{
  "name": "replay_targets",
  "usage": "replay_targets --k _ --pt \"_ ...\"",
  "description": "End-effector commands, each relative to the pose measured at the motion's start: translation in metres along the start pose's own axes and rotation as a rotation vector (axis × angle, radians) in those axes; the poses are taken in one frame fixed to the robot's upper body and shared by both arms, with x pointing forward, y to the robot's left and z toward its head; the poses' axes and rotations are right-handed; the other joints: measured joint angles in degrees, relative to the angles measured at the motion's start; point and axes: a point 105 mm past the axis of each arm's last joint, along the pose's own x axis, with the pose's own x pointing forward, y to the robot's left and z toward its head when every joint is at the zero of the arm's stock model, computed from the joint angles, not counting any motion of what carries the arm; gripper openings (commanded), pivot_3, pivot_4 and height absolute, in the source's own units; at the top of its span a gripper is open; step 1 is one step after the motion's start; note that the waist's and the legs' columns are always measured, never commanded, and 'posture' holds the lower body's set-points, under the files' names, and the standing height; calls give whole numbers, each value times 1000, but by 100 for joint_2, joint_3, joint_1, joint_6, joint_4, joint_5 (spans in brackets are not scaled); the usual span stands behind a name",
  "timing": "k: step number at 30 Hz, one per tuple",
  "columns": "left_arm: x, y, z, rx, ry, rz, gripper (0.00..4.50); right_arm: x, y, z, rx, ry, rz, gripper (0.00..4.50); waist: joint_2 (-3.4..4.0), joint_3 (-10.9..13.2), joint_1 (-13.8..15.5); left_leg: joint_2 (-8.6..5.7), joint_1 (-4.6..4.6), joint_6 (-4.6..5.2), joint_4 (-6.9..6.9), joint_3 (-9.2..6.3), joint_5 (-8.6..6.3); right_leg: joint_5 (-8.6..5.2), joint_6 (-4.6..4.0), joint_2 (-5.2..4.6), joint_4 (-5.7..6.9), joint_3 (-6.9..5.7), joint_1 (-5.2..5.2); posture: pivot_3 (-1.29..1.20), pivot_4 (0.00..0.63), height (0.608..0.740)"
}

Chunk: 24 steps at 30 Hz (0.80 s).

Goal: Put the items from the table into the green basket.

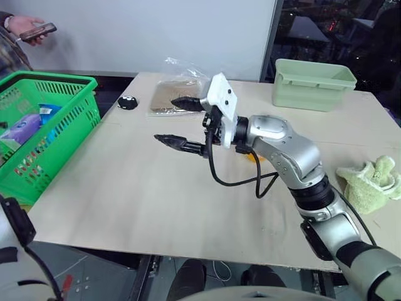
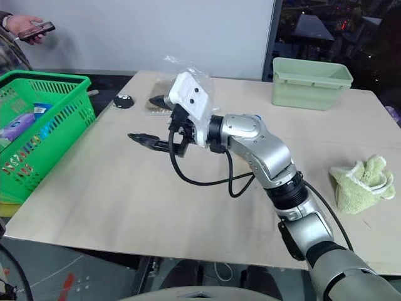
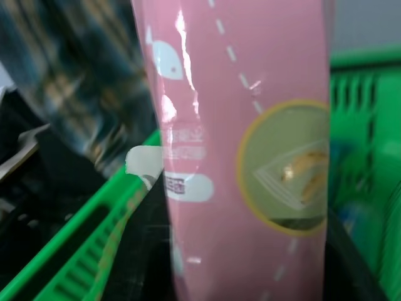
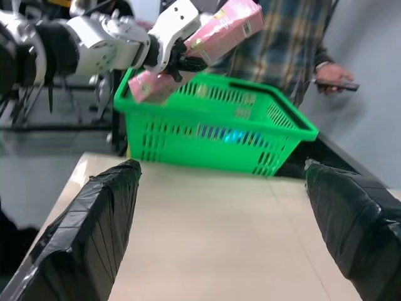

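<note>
One long pink box with pastel dots (image 4: 200,47) is off the worktop and held over the bright green plastic basket with lattice sides and a thick rim (image 4: 213,128); the right wrist view shows it tilted, one end low at the basket's near corner and the other raised, with the left gripper (image 4: 183,63) closed around its middle. How tightly those fingers bear on it cannot be told. Something blue lies inside the basket already. Three of the items are on the large light beige worktop (image 1: 144,188): a clear bag of brown contents (image 1: 168,97) at the far edge, just behind the right arm's wrist, a pale green fluffy cloth (image 1: 369,182) near the right-hand edge, and a small orange packet mostly hidden behind the right arm. A pale green solid-walled tub (image 1: 313,83) sits at the far right corner and a small black object (image 1: 128,102) lies left of the bag. The right gripper (image 1: 185,122) hangs above the middle of the worktop, pointing toward the basket, its black fingers spread wide and holding nothing. A person's hand (image 1: 28,28) holds a phone beyond the basket. Judging by this, the step in hand is dropping the box; next the left fingers should part once the box is fully over the opening, and the right arm can turn to the small orange packet.
</note>
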Motion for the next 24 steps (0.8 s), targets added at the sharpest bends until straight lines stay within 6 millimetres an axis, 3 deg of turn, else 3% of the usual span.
replay_targets --k 1,3,6,9,11,13,16,22,24 --pt "-5 21 10 34 -45 79 3361 -4 2 10 -49 -17 13 4500 0 1 -4 1 0 0 0 0 0 0 0 1 2 0 -1 115 0 740" --pt "-5 22 15 -13 -84 83 4392 -8 1 9 -52 -13 14 4500 0 1 -1 5 1 0 -1 -2 0 0 -1 4 4 -4 -3 124 0 740" --pt "-7 13 50 -67 -254 13 4453 -16 -2 6 -54 -2 -1 4500 1 1 1 5 1 0 -1 -2 0 -1 -2 3 5 -4 -3 133 0 740" --pt "-13 -16 93 -162 -436 -161 4453 -28 -8 1 -50 20 -43 4500 -3 -1 62 4 -4 -1 0 -3 0 -1 -3 0 2 -10 -1 146 0 740" --pt "-26 -59 119 -201 -532 -403 4453 -37 -11 -1 -56 32 -70 4500 -4 -1 105 2 -4 -3 4 1 2 -1 -3 -8 0 -13 3 148 0 740" --pt "-57 -115 134 -224 -588 -689 4453 -51 -16 -4 -65 57 -112 4500 0 -4 109 2 -3 -6 6 10 3 0 -4 -14 0 -11 8 138 0 740" --pt "-107 -186 124 -234 -558 -1023 4453 -76 -22 -7 -68 104 -191 4500 3 -7 33 -2 -3 -5 9 28 3 1 -4 -29 -1 4 14 83 0 740" --pt "-167 -271 86 -274 -387 -1365 4453 -124 -15 -18 -54 232 -321 4500 14 -2 -291 15 1 -2 3 21 2 -5 -14 2 9 12 1 -17 0 740" --pt "-179 -290 80 -277 -348 -1438 4453 -137 -12 -21 -41 271 -362 4500 25 -2 -348 14 1 -1 0 20 2 -6 -15 2 8 12 2 -50 0 740"
